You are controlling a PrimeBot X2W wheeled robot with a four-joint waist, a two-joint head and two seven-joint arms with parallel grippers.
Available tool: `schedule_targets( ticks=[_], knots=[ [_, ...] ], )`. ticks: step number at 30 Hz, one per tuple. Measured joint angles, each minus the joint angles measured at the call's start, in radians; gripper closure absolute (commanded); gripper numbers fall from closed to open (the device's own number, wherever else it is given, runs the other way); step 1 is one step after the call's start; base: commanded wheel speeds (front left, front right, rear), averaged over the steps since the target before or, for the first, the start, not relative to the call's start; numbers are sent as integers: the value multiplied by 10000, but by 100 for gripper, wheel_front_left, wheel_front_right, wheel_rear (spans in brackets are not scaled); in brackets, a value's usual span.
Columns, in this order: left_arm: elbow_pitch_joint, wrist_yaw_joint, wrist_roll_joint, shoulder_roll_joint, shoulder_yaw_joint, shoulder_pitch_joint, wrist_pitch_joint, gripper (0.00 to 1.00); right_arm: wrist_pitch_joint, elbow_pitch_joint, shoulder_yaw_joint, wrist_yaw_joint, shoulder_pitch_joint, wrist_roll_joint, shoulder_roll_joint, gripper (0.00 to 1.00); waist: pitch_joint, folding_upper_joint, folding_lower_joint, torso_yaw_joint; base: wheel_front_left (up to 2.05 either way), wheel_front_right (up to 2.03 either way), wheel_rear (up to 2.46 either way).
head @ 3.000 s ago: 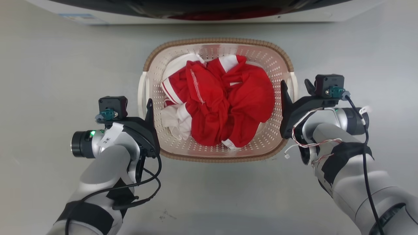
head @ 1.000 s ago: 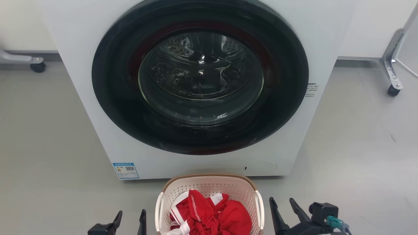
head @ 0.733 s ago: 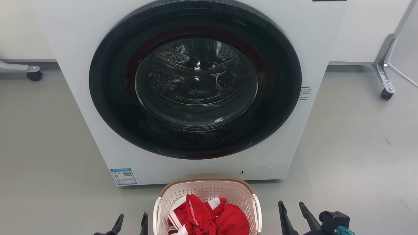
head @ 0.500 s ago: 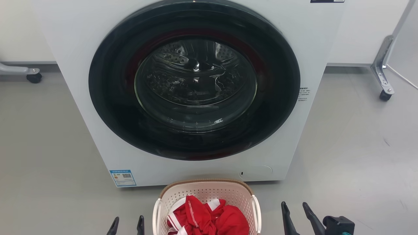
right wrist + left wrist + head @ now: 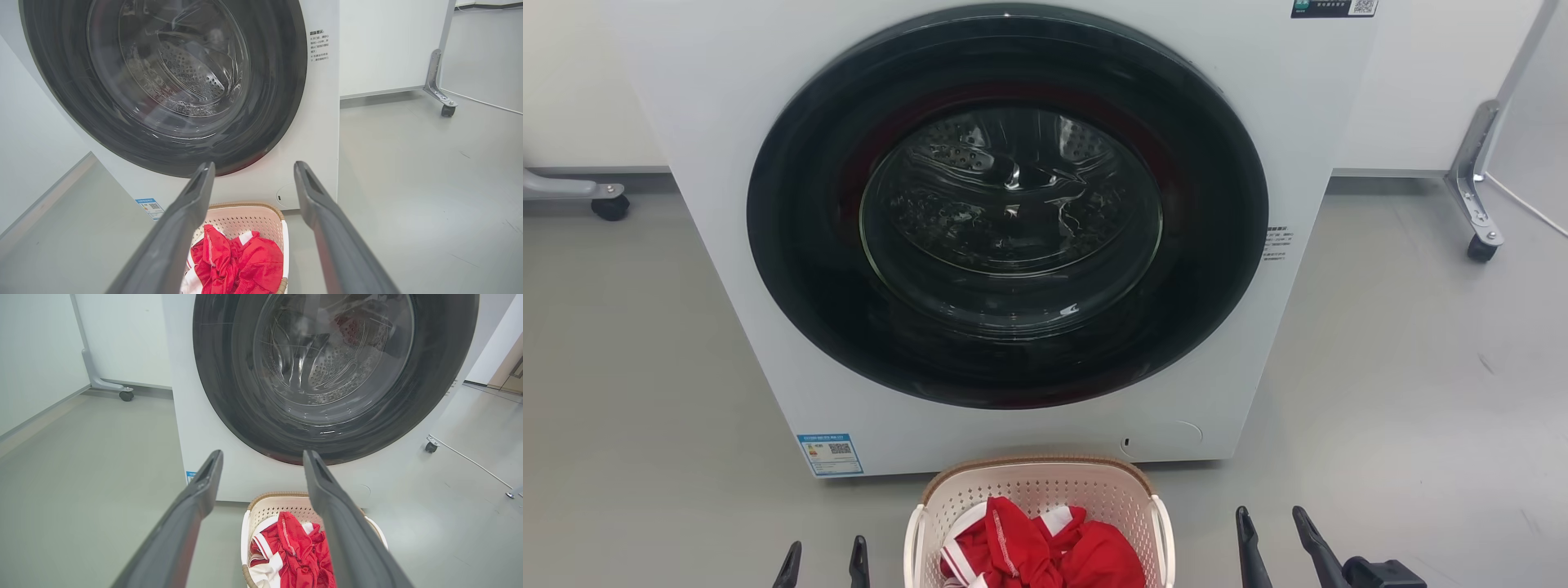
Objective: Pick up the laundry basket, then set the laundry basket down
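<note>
Your left gripper [image 5: 823, 565] has its two fingers [image 5: 192, 522] spread apart with nothing between them, and your right gripper [image 5: 1278, 551] is spread the same way. Both pairs point toward the front-loading washing machine [image 5: 711, 245].

The laundry basket [image 5: 1045, 488] sits on the grey floor [image 5: 1380, 392] between the two pairs of fingers, and neither pair touches it. In the head view it lies just inboard of the left fingers and a little farther from the right ones. Its far rim is close to the foot of the machine (whether it touches the panel, you cannot tell from these angles). A heap of red clothing [image 5: 1054, 555] with white trim fills it.

In the left wrist view the basket shows low down, beyond the fingertips, partly behind that view's right-hand finger. In the right wrist view it shows behind the left-hand finger.

Past all four fingertips is the machine's round dark door [image 5: 1009, 204], with the perforated steel drum visible through its glass. A blue label sticker [image 5: 831, 454] sits on the machine's lower corner, ahead of the left fingers. A caster wheel [image 5: 1481, 249] stands well beyond and outboard of the right fingers.
</note>
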Motion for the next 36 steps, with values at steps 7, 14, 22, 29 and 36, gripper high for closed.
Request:
schedule_targets(
  ticks=[7, 14, 22, 29, 36],
  knots=[
    [-205, 2, 428, -196, 167, 145, 0, 0, 0, -508, -203, 0, 221, -324, 105, 0, -20, 0, 0, -25, 0, 0, 0],
    [-360, 2, 619, -257, 278, 147, 0, 0, 0, -775, -318, 0, 376, -591, 150, 0, -3, 0, 0, -27, 0, 0, 0],
    [-535, 2, 759, -316, 387, 162, 0, 0, 0, -947, -481, 0, 442, -830, 196, 0, 21, 0, 0, -23, 0, 0, 0],
    [-464, -8, 951, -351, 391, 243, 13, 100, 19, -878, -525, 0, 582, -871, 213, 100, 42, 0, 0, -11, 0, 0, 0],
    [-6, -31, 838, -395, 426, 447, 109, 100, 61, -431, -583, 44, 912, -694, 219, 100, 57, 1, 0, -16, 0, 0, 0]
  ],
)
